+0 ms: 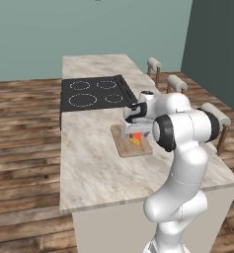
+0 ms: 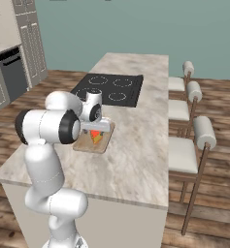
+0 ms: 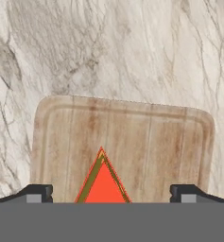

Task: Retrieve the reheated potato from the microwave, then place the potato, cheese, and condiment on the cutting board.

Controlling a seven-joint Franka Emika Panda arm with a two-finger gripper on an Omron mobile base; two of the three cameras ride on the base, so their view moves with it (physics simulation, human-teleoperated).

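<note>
The cutting board (image 3: 146, 142) lies on the marble island, a light-brown wooden rectangle (image 1: 127, 146) (image 2: 106, 140). The cheese (image 3: 103, 182), a wedge with a red top and yellow-orange sides, rests on the board (image 1: 135, 140) (image 2: 96, 137). My gripper (image 3: 111, 192) hangs just above the board (image 1: 134, 129) (image 2: 95, 127), open, with its fingertips (image 3: 39, 192) wide apart on either side of the wedge and not touching it. The potato, the condiment and the microwave are out of view.
A black cooktop (image 1: 94, 93) (image 2: 111, 89) is set into the island beyond the board. Several stools (image 2: 204, 131) (image 1: 177, 83) line the island's right side. Cabinets (image 2: 29, 43) stand at the far left. The island's front edge (image 1: 138, 200) is close.
</note>
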